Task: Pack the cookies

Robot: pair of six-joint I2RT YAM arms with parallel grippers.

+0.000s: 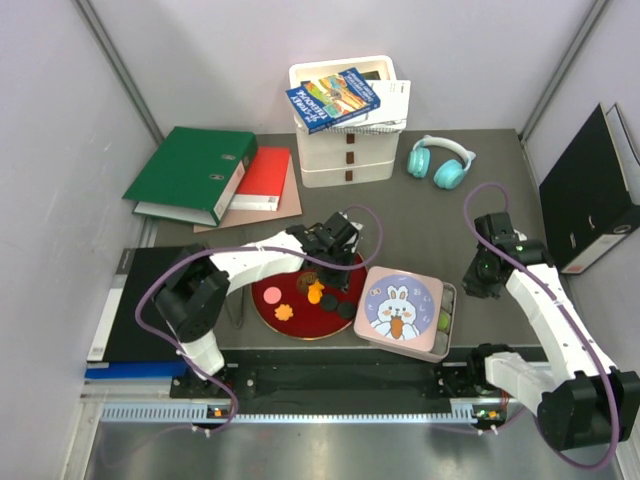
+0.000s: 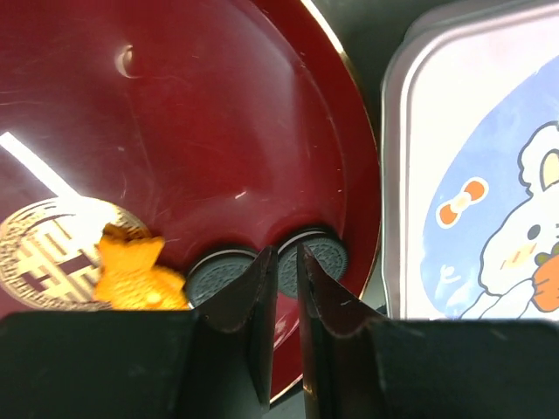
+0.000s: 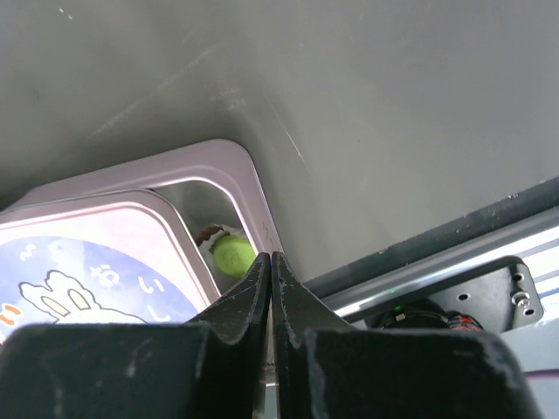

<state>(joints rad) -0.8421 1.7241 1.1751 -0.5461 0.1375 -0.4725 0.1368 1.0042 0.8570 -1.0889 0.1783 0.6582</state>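
Cookies (image 1: 283, 312) dot the red plate (image 2: 218, 131) as my left gripper (image 2: 288, 262) hovers shut and empty above the dark cookies, my right gripper (image 3: 271, 262) closed and empty.

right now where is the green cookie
The green cookie lies inside the pink tin, in the open strip along the right side of the bunny lid; in the right wrist view it sits just beyond the shut right gripper.
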